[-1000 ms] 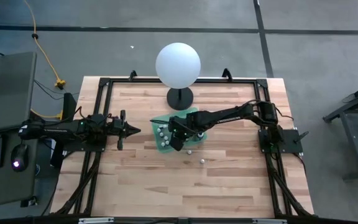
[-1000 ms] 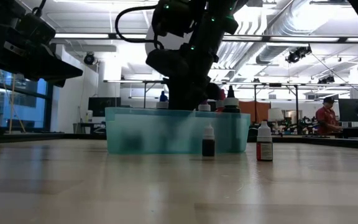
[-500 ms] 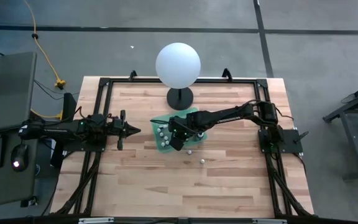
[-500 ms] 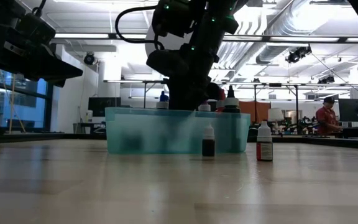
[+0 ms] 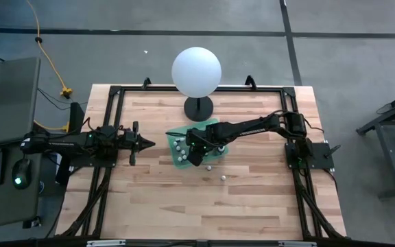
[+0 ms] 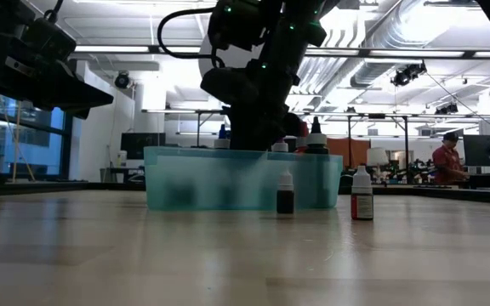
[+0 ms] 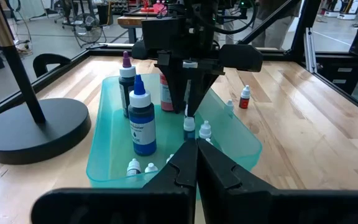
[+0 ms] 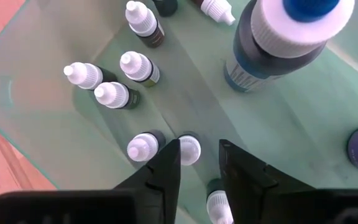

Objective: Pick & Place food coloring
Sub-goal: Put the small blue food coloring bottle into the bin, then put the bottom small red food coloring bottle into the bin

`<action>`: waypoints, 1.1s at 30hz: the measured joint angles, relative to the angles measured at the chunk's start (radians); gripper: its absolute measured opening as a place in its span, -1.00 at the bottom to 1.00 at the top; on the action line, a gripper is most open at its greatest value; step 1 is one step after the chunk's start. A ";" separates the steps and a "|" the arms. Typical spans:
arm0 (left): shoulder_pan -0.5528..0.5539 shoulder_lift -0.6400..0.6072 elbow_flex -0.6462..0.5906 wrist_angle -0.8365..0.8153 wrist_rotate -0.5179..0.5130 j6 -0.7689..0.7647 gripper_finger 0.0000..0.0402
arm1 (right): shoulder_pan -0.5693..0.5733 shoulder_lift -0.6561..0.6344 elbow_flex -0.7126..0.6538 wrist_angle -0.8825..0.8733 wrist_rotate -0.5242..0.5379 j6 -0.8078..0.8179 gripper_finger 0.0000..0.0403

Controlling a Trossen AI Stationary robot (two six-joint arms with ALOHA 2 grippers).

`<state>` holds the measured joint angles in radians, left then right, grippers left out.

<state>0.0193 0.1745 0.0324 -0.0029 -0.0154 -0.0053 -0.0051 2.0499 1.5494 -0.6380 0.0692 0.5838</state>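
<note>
The left tool [image 5: 145, 143] waits closed beside the green tray [image 5: 181, 162], while the right tool [image 8: 195, 163] hangs open inside it, fingers either side of one white-capped food coloring bottle [image 8: 188, 149], its body hidden beneath the cap.

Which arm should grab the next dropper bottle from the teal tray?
Right. The right gripper is open, directly above a small white-capped bottle inside the teal tray. The left gripper sits shut, off to the tray's side.
</note>
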 joint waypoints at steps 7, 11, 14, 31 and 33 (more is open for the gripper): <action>0.000 0.000 0.000 0.000 0.000 0.000 -1.00 | 0.000 0.000 0.000 0.003 0.007 0.000 -0.43; 0.000 0.000 0.000 0.000 0.000 0.000 -1.00 | -0.002 -0.014 0.000 0.022 0.004 -0.017 -0.38; 0.000 0.000 0.000 0.000 0.000 0.000 -1.00 | -0.003 -0.023 0.000 0.021 0.003 -0.022 -0.35; 0.000 0.000 0.000 0.000 -0.002 0.000 -1.00 | 0.018 -0.296 0.000 -0.063 0.044 -0.124 -0.29; 0.000 0.000 0.000 0.000 -0.002 0.000 -1.00 | 0.046 -0.345 0.000 -0.121 0.037 -0.152 -0.29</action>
<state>0.0193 0.1741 0.0326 -0.0032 -0.0177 -0.0051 0.0410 1.7049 1.5490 -0.7590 0.1061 0.4319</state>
